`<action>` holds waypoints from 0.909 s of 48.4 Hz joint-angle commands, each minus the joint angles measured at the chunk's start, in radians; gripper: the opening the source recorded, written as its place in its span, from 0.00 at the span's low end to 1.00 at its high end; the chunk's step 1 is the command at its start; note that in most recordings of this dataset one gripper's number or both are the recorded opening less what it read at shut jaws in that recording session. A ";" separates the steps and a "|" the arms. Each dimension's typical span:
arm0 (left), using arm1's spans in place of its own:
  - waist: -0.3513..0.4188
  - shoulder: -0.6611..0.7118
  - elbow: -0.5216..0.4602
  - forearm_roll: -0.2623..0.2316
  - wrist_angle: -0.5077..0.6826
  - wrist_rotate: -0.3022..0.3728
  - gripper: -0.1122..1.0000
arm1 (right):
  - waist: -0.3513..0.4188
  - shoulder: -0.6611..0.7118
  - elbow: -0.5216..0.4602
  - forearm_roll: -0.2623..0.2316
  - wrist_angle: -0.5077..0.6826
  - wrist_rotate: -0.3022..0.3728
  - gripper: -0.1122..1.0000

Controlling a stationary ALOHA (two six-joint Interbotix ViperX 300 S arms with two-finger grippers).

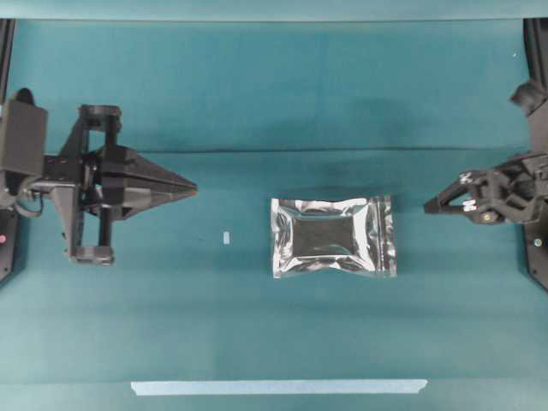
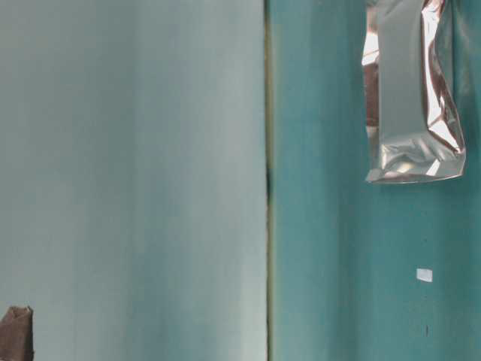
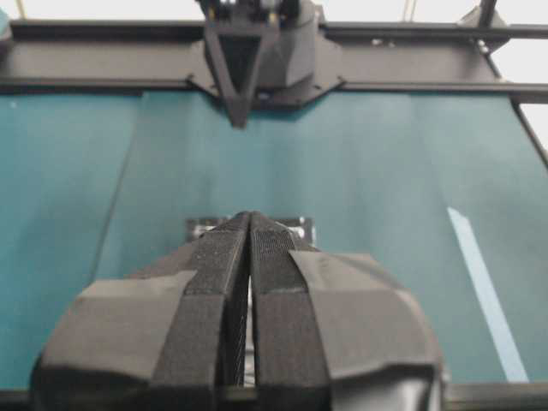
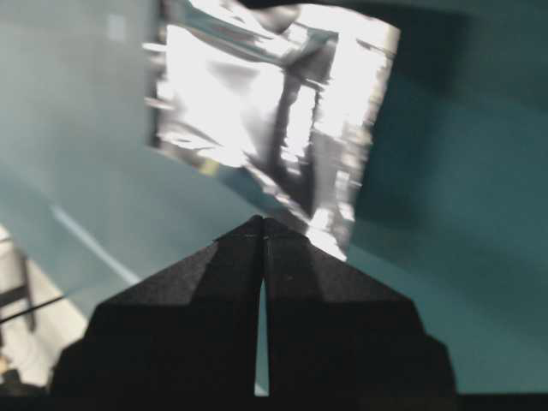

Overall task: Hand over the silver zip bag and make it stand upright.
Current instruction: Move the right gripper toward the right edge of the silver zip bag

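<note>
Cloth (image 1: 257, 86), teal and slightly creased, covers the whole table, and on it, a little right of the middle between the two arms, lies the silver zip bag (image 1: 333, 236), flat on its face and touched by neither gripper. It looks light and thin: crinkled foil with a darker puffed centre and flat sealed borders all round. Foil like this is probably slippery and floppy, so a pinch on the puffed middle would likely slide or crumple it. The flat sealed edge on the right side, the one nearest the right arm, seems the better place to grip, though the bag lies so flat that a finger may have to scrape under the edge first. Standing it upright later will likely depend on a spread bottom edge, since so light a pouch could tip easily.

Left gripper (image 1: 193, 186) sits well to the left of the bag, its fingers pressed together and holding nothing. Right gripper (image 1: 428, 206) is near the bag's right edge, tilted, also fully closed and empty; it would need to open before any grasp.

A long pale tape strip (image 1: 278, 387) lies near the front edge of the table, well clear. A small white tape scrap (image 1: 226, 237) rests between the left gripper and the bag. Neither blocks either arm's path.
</note>
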 commanded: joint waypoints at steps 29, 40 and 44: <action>-0.002 0.015 -0.040 0.002 -0.005 -0.002 0.09 | 0.098 0.244 0.031 0.005 -0.212 0.071 0.11; -0.002 0.017 -0.038 0.002 0.008 -0.003 0.09 | 0.110 0.301 0.029 0.008 -0.284 0.097 0.49; -0.002 0.017 -0.040 0.002 0.020 -0.003 0.09 | 0.126 0.324 0.031 0.008 -0.293 0.118 0.71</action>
